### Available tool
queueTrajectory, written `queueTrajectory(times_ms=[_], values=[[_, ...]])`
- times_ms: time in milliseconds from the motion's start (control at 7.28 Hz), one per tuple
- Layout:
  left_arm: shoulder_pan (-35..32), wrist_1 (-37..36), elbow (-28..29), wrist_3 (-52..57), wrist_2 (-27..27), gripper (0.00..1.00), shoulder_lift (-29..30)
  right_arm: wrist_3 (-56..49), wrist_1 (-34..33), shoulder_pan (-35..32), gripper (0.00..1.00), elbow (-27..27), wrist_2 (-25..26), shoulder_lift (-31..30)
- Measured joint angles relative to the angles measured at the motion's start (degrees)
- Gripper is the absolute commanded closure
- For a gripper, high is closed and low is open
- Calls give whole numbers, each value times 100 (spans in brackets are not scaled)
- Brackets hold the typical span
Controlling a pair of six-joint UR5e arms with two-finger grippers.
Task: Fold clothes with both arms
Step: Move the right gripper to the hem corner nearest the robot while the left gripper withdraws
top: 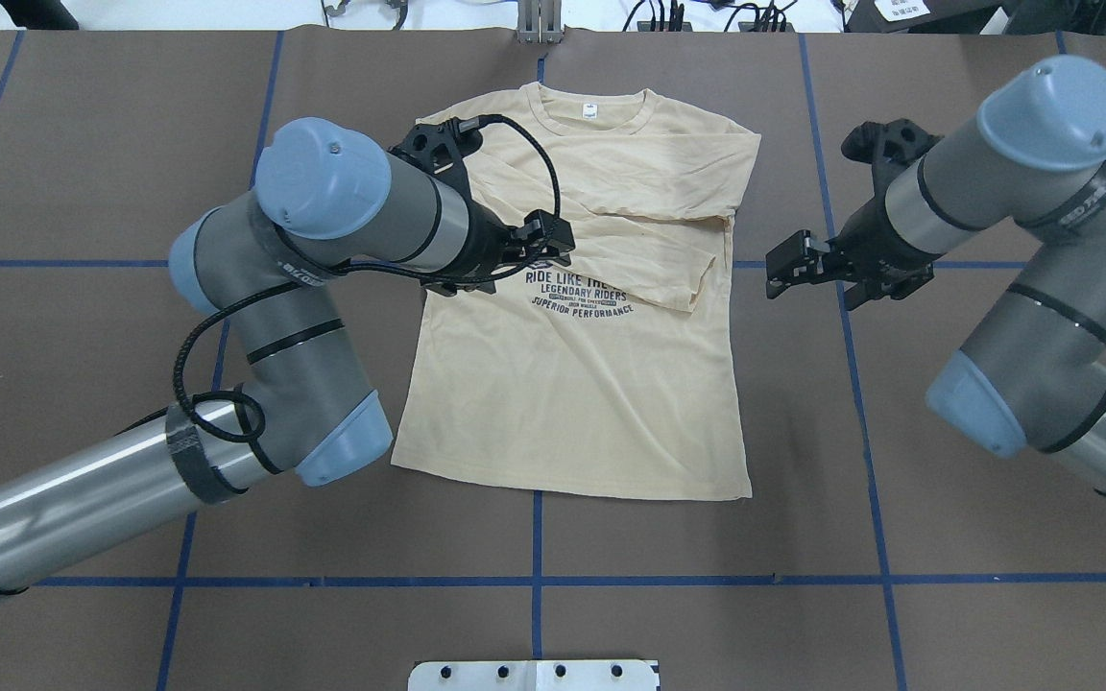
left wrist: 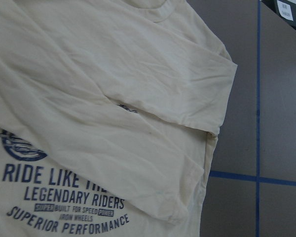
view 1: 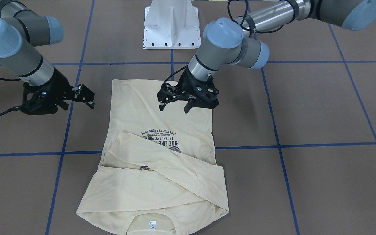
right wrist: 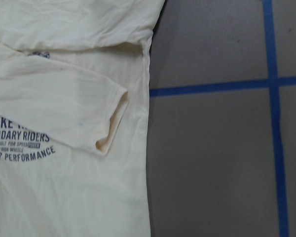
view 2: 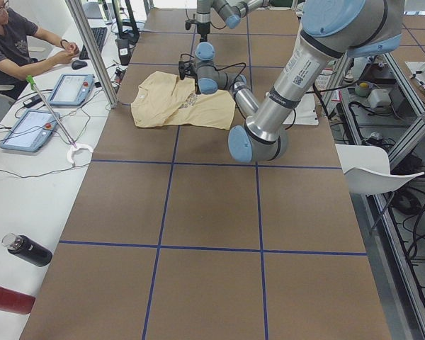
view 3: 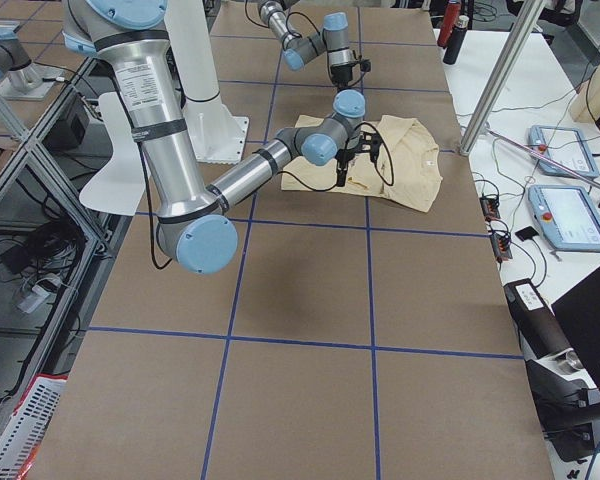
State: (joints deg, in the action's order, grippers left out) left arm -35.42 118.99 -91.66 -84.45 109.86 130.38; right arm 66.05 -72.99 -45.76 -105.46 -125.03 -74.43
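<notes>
Overhead exterior: T-shirt (top: 591,403) on brown table (top: 83,144) (blue-taped)

Cream T-shirt (top: 572,403) on brown table (top: 899,432)

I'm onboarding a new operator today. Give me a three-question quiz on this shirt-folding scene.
1. True or false: the right gripper is holding the T-shirt.
2. The sleeves are: A) spread out sideways, B) folded across the front, C) rolled up to the shoulders.
3. Which gripper is over the T-shirt?

Key: 1 false, it is empty and beside the T-shirt; 2 B; 3 the left gripper.
</notes>
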Motion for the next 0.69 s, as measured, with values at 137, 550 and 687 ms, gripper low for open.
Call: queueTrajectory(times_ms=[137, 550, 687], values=[[-36, -286, -360, 164, -4, 0, -181, 492, 487, 398, 0, -16, 251, -194], [-96, -484, -621, 276, -16, 0, -287, 1145, 832, 1374, 1, -16, 835, -376], [-114, -489, -632, 310, -16, 0, -291, 1269, 821, 1649, 2, -6, 1002, -383]])
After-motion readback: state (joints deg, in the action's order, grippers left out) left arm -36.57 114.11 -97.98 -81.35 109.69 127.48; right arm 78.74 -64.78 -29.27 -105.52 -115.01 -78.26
